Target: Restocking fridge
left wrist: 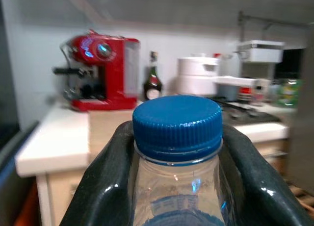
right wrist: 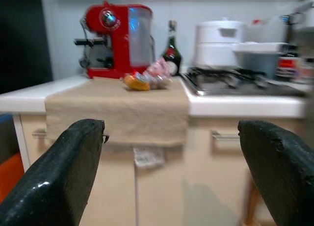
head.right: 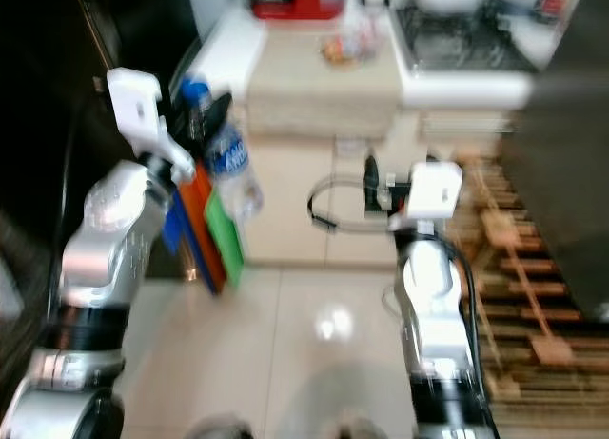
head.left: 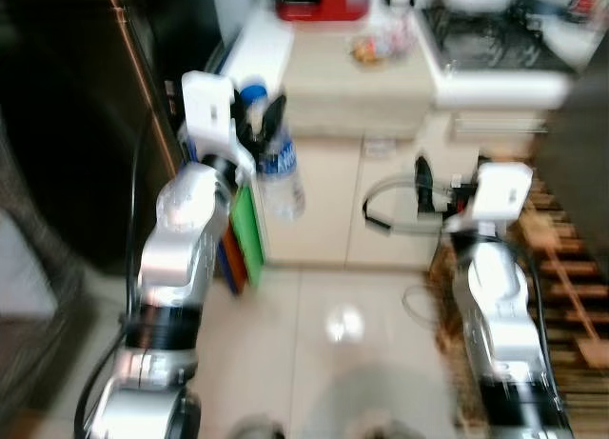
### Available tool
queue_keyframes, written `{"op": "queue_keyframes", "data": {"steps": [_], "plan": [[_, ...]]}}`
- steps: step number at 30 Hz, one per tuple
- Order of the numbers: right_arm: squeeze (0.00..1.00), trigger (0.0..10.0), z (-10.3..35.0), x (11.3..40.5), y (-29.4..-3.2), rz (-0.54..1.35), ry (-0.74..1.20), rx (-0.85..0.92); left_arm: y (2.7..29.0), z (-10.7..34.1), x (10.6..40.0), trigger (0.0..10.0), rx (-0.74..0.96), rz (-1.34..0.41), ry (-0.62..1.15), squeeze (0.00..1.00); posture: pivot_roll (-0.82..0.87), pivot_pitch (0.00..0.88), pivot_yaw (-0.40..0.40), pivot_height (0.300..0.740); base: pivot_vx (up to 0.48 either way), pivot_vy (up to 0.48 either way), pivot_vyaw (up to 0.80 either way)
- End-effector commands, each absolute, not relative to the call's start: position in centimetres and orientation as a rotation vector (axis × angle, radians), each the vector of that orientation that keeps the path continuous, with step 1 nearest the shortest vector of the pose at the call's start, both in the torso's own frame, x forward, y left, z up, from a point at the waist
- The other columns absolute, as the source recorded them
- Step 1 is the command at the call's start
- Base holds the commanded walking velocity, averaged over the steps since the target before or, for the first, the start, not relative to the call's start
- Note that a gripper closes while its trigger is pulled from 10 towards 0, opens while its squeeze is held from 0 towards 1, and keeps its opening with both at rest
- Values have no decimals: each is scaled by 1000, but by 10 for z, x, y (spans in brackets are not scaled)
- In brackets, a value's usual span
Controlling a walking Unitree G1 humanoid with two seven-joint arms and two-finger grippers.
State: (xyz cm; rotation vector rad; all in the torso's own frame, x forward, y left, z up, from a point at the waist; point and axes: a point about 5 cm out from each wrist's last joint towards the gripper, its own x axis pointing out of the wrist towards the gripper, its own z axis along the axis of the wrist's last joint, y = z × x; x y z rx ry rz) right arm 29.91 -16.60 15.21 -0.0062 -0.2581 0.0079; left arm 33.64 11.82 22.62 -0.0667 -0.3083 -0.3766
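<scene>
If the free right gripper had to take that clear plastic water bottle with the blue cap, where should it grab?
Probably the body below the label, from the side. The clear plastic water bottle hangs upright from the left gripper, whose black fingers clamp the neck under the blue cap. The round body hangs free, and the right gripper is open wide.

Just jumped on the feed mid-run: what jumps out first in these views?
The left gripper is raised on the robot's left, shut around the neck of a clear plastic water bottle with a blue cap. Ahead, a bright red coffee machine stands at the back of the cream kitchen counter, on a beige cloth runner. The right gripper is held out low with its fingers wide apart and nothing between them.
</scene>
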Motion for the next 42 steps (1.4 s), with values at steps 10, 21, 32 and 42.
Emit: {"op": "queue_keyframes", "data": {"steps": [10, 21, 32, 42], "plan": [[0, 10000, 157, 304, -161, 44, -263, -21, 122, 224, 333, 10000, -132, -356, -282, 0, -41, 0, 33, 740, -172, 0, 0], [0, 10000, 149, 306, -160, 47, -229, -23, 118, 217, 323, 10000, -199, -406, -259, 0, -30, 0, 36, 740, 0, -256, 0], [0, 10000, 145, 306, -160, 45, -223, -23, 110, 211, 319, 10000, -198, -434, -230, 0, -41, 0, 52, 740, 0, -467, 0], [0, 10000, 143, 306, -159, 49, -217, -20, 108, 208, 318, 10000, -197, -421, -216, 0, -38, 0, 53, 740, 0, -465, 0]]}}
